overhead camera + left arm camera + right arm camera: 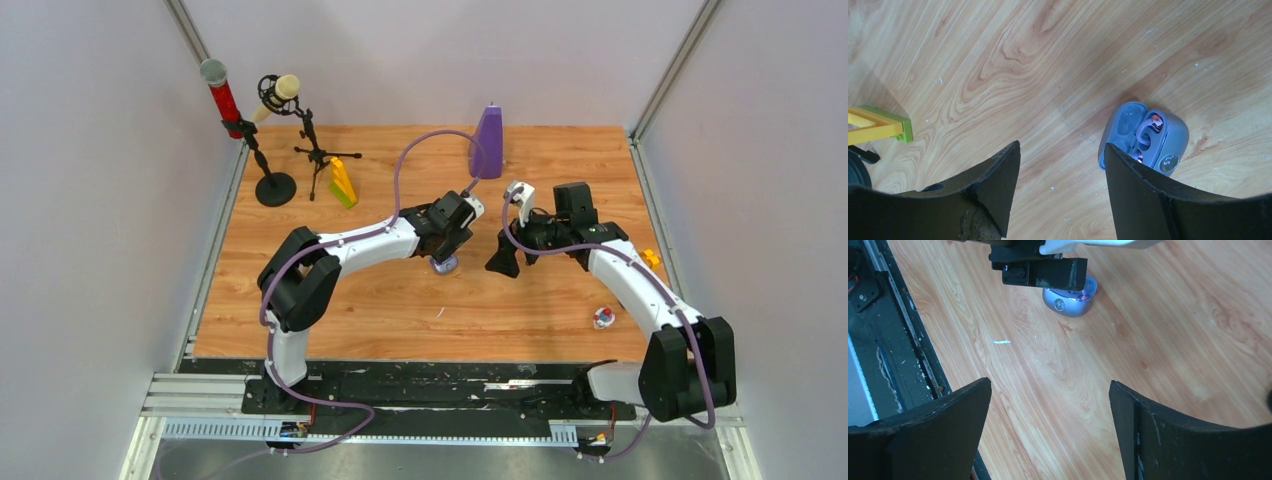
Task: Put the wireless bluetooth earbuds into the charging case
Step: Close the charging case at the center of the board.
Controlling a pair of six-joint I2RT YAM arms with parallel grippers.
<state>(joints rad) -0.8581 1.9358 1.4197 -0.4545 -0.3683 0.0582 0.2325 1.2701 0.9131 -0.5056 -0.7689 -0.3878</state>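
A blue-grey oval charging case [1168, 137] lies open on the wooden table, with a pale purple earbud [1147, 131] seated in it. It also shows in the top view [444, 265] and the right wrist view [1070, 304]. My left gripper [1063, 150] is open and empty just above the case, and its right finger [1148, 195] hides the case's near edge. My right gripper [1050, 385] is open and empty over bare wood, to the right of the case [505, 258].
A small white and red object [604, 318] lies at the front right, and a small yellow piece [651, 258] near the right edge. A purple cone [488, 140], two microphones on stands [272, 150] and a yellow-green block [342, 183] stand at the back.
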